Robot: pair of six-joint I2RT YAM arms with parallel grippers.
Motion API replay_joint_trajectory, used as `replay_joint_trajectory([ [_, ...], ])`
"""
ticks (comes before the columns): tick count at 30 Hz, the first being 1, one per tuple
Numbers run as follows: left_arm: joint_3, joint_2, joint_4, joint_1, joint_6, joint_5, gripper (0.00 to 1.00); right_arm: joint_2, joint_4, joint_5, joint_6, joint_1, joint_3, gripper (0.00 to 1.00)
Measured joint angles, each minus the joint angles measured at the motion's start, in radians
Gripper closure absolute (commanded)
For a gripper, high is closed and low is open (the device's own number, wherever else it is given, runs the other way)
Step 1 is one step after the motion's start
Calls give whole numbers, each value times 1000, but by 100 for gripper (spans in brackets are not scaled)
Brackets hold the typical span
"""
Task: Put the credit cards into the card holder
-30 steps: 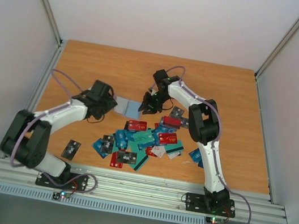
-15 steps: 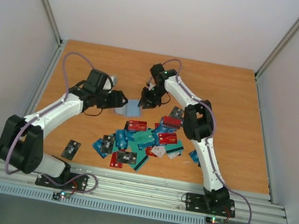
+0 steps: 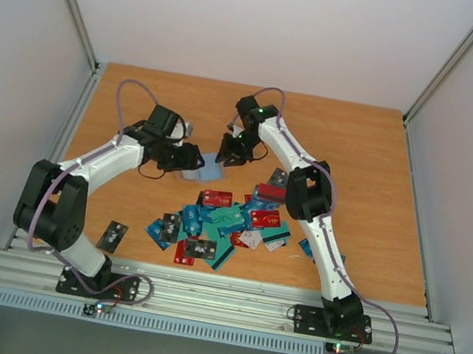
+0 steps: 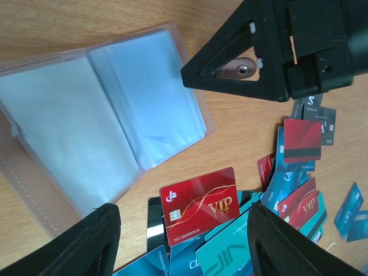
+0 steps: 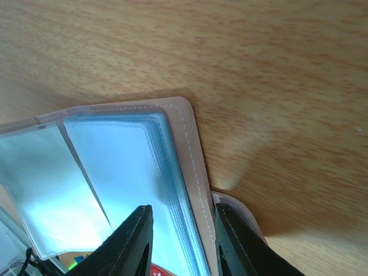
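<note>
Obs: card holder (image 4: 98, 126) is laid open flat on desk (image 3: 357, 161), clear bluish pockets up, just behind the pile of credit cards (image 3: 229, 221). One black card (image 3: 112, 235) is seen apart, to L near front edge. L tool (image 4: 181, 213) is closing, still well open, nothing gripped, above holder's near edge & red VIP card (image 4: 198, 204). R tool (image 5: 181, 215) is partly open, jaws set either side of holder's R edge. Whether that edge is clamped can't be told.
</note>
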Motion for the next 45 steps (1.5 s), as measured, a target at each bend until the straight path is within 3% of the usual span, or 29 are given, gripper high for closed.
replay_joint_trajectory([
  [7,42,-13,-80,0,9,-64,39,-52,-46,0,-59,-2,0,63],
  [11,55,-72,-159,-2,33,-112,39,-195,-57,29,-83,-3,-80,61],
  [17,44,-212,-312,-31,62,-169,40,-542,18,39,-76,-5,-434,54],
  [22,-55,-340,-387,-88,55,-154,41,-800,134,21,-35,0,-815,46],
  [29,-186,-370,-388,-215,22,-92,40,-1049,261,21,111,18,-1257,41],
  [38,-201,-340,-322,-287,29,-31,39,-1276,384,70,369,51,-1534,37],
  [45,-87,-204,-311,-294,133,-16,36,-1407,471,108,547,113,-1672,36],
])
